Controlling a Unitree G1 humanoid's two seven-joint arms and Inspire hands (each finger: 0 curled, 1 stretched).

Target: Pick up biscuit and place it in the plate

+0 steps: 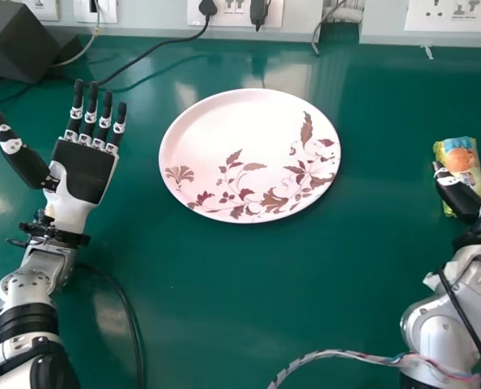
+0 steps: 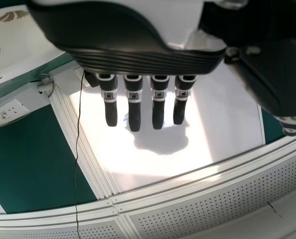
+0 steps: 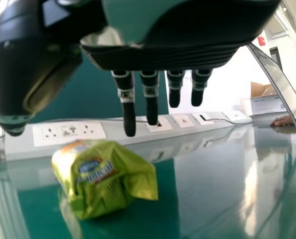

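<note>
Left fingers (image 1: 91,116) open | right fingers (image 1: 457,195) open | one biscuit packet (image 3: 105,184) | one plate (image 1: 232,138)

Along the back of the green bench (image 1: 249,308), white socket panels (image 1: 451,14) are lining a pale strip (image 1: 151,20). A dark block (image 1: 14,44) is sitting at the far left, and a black cable (image 1: 151,49) is running toward it from a black plug (image 1: 208,7). A perforated strip (image 2: 213,209) is stretching across the left wrist view. In the right wrist view, a box (image 3: 267,104) is standing near a tilted panel (image 3: 275,74).
</note>
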